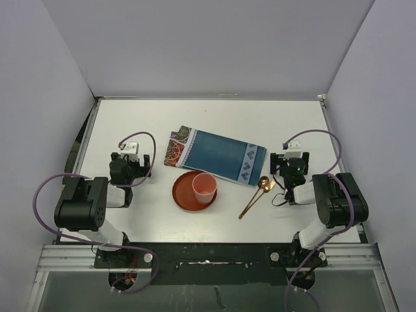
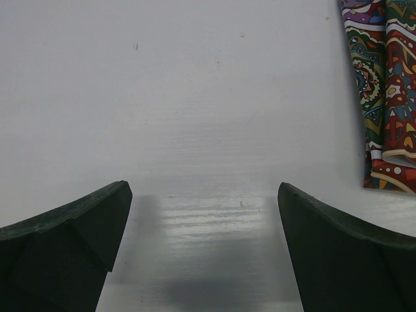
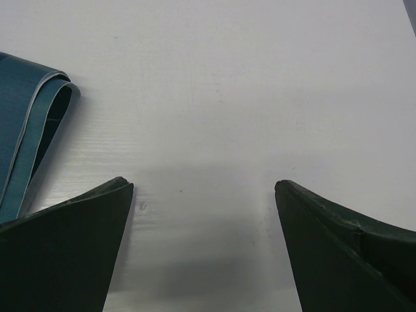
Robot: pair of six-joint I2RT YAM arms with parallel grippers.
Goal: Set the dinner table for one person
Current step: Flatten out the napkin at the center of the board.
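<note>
**Mat First, Then Dishes**

The left gripper (image 2: 203, 188) and the right gripper (image 3: 203, 185) are both opened wide and empty, held low over the large plain white dinner table surface (image 1: 208, 117). The folded teal placemat with patterned ends (image 1: 218, 155) is laid crooked in the middle. The round orange-red plate (image 1: 181, 195), with the small pink cup (image 1: 204, 187) in it, is set just beside its near edge, and the thin copper spoon (image 1: 255, 197) to the right. The mat is probably best opened flat first. One end should be pinched by each gripper and pulled slowly.
</note>
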